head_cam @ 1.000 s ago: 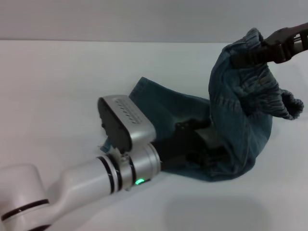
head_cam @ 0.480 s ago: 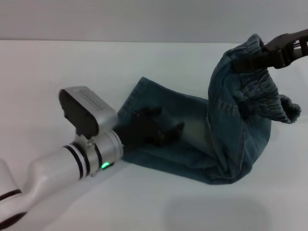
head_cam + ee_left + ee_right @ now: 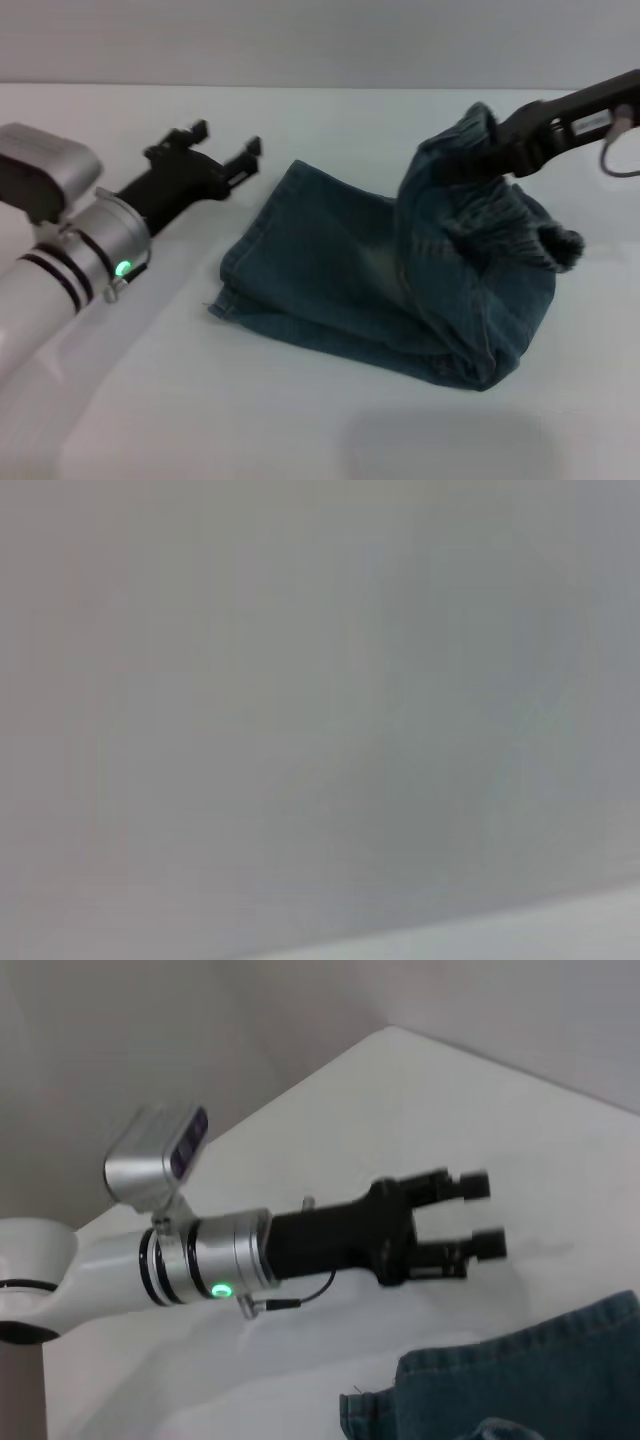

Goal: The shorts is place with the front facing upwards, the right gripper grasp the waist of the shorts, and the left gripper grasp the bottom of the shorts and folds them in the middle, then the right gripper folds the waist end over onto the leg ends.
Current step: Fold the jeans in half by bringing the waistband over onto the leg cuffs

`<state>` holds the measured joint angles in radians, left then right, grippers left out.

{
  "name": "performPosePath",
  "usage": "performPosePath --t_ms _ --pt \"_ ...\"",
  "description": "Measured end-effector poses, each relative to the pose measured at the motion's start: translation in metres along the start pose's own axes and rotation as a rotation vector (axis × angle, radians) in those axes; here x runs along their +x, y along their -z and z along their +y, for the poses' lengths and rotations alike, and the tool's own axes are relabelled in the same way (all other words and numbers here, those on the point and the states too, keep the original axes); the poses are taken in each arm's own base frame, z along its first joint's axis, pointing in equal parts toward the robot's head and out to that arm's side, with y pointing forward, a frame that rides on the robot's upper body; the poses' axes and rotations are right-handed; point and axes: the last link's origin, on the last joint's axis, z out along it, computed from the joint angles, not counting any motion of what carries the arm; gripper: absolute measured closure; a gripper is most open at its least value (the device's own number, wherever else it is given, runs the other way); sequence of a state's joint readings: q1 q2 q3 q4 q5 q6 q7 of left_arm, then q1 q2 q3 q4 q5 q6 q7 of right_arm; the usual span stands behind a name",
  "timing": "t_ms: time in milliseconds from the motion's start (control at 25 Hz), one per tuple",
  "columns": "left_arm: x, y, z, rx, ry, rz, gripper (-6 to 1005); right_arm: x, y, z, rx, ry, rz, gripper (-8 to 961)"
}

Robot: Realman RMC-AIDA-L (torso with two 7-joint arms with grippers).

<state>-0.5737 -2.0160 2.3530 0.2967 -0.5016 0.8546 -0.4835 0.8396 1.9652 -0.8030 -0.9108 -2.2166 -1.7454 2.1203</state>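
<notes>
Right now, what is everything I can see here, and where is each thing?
shorts: one, blue denim, lying folded on the table, the waist end raised at the robot's right.
leg ends: flat hemmed edges, blue, on the table at the robot's left side of the shorts.
table: one, white, under everything.
wall: pale grey, behind the table.
left tool: one, black with a silver-white wrist and green light, open, above the table to the left of the shorts, touching nothing.
right tool: one, slim and black with a thin looping cable, shut on the waist of the shorts, holding it up at the right.
</notes>
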Motion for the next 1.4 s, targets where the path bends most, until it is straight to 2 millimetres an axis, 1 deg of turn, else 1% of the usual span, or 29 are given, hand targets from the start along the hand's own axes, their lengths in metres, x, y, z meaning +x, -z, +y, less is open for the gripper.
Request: performPosePath --t_ms 160,320,560,600,680,840,1040,1240,1400 --pt "0.001 0.009 -0.009 0.041 0.029 0.038 189 -0.006 -0.024 0.005 -0.003 0.036 -0.022 911" --pt "-0.003 0.015 -0.013 0.058 0.035 0.038 189 -0.015 -0.048 0.007 0.022 0.077 -0.019 911" --pt "-0.010 0.020 -0.016 0.084 0.037 0.024 189 -0.015 -0.091 0.009 0.028 0.105 0.068 911" --pt "-0.011 0.020 -0.016 0.086 0.037 0.021 189 -0.015 -0.096 0.010 0.023 0.109 0.076 911" --pt "-0.014 0.020 -0.015 0.091 0.036 0.013 189 -0.015 -0.103 0.012 0.010 0.119 0.081 879" --pt "-0.016 0.020 -0.014 0.093 0.033 0.005 189 -0.021 -0.110 0.017 -0.009 0.147 0.068 815" --pt "-0.017 0.020 -0.014 0.093 0.033 0.005 189 -0.026 -0.111 0.021 -0.023 0.178 0.050 593" --pt "-0.017 0.019 -0.013 0.092 0.035 0.005 189 -0.030 -0.109 0.022 -0.020 0.199 0.046 532" --pt "-0.018 0.020 -0.013 0.093 0.038 0.004 189 -0.024 -0.107 0.029 -0.076 0.188 0.089 496"
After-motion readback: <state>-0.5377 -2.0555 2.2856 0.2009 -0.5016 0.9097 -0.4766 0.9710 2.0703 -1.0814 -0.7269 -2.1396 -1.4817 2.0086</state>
